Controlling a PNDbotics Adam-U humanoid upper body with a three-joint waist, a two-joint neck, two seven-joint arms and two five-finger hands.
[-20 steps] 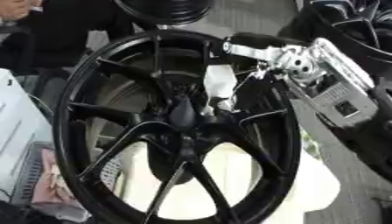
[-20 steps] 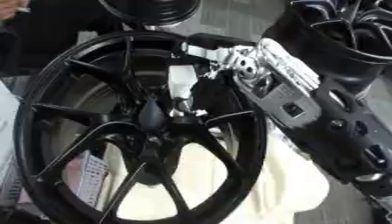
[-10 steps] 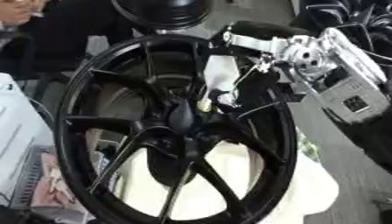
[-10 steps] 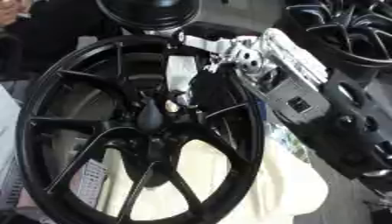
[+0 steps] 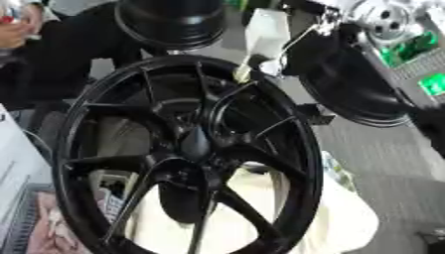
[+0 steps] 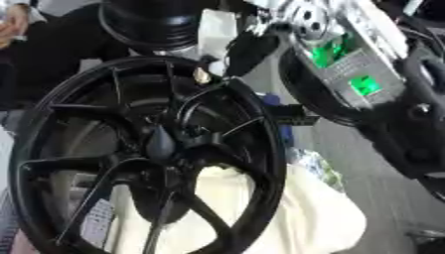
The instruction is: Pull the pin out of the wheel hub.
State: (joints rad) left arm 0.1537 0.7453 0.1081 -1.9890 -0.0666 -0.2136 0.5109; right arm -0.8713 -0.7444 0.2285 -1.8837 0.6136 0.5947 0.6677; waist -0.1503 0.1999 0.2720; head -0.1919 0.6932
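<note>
A large black spoked wheel (image 5: 187,154) fills the left and middle of both views, with its dark hub (image 6: 162,143) at the centre. My right hand (image 6: 245,51) comes in from the upper right, silver and black, with a white block on it. It hovers above the wheel's upper rim, well clear of the hub. Its dark fingers are curled on a small brass-coloured piece, the pin (image 6: 201,75), at their tips. One of the wheel's spokes runs from there down toward the hub. My left hand shows in neither view.
A second black rim (image 5: 170,22) stands behind the wheel at the top. Another dark rim (image 5: 352,84) lies at the right. A cream cloth (image 5: 347,221) lies under the wheel. A white crate (image 5: 16,168) sits at the left edge.
My right hand has lifted from beside the hub up past the wheel's upper rim, with the small brass piece at its fingertips. The whole view has also shifted.
</note>
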